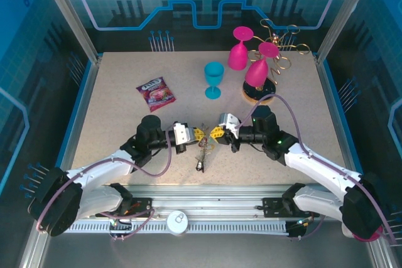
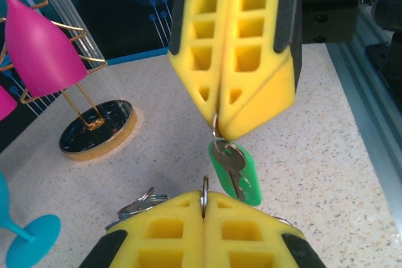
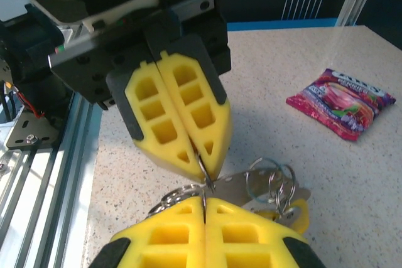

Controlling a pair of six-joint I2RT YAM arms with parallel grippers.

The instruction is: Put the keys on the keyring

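My two grippers meet tip to tip above the middle of the table. The left gripper (image 1: 200,134) (image 2: 205,196) is shut on a thin metal ring, the keyring (image 2: 205,186), seen edge-on between its yellow pads. The right gripper (image 1: 217,132) (image 3: 205,201) (image 2: 220,131) is shut on a small wire ring from which a key with a green head (image 2: 237,171) hangs. In the right wrist view the left gripper (image 3: 204,171) pinches its ring just above my own pads. A cluster of keys and rings (image 1: 201,155) (image 3: 276,183) trails below, with a yellow head (image 3: 298,213) among them.
A snack packet (image 1: 156,92) (image 3: 341,101) lies at mid-left. A blue goblet (image 1: 213,80) stands behind the grippers. Pink goblets (image 1: 257,61) hang on a gold wire rack (image 2: 97,128) at the back right. The metal rail (image 1: 207,208) runs along the near edge.
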